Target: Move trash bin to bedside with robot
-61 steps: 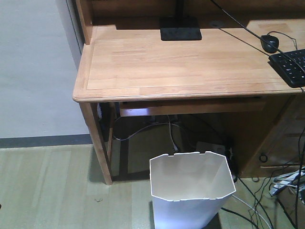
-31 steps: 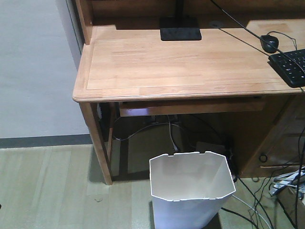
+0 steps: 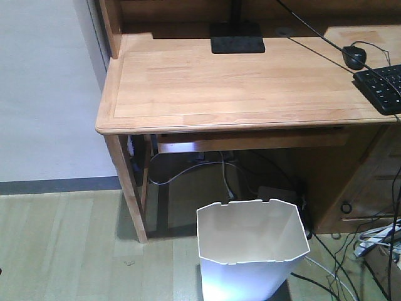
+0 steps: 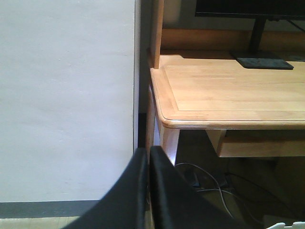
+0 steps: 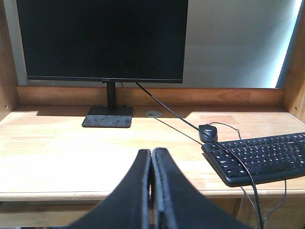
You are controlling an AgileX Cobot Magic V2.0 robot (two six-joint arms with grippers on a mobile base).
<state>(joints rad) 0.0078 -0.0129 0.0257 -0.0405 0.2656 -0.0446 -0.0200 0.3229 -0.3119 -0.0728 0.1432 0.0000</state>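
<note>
The white trash bin (image 3: 250, 251) stands upright on the floor in front of the wooden desk, low in the front view, with nothing inside it; a sliver of its rim (image 4: 286, 224) shows in the left wrist view. My left gripper (image 4: 148, 152) is shut and holds nothing, facing the desk's left corner and the wall. In the right wrist view my right gripper (image 5: 151, 153) is shut too, held above the desk's front edge with nothing in it. No arm shows in the front view. The bedside is out of view.
The wooden desk (image 3: 238, 81) carries a monitor (image 5: 102, 40) on a black stand, a mouse (image 3: 354, 56) and a keyboard (image 3: 383, 86). Cables (image 3: 338, 269) trail under the desk and right of the bin. A grey wall (image 3: 44, 94) stands at the left.
</note>
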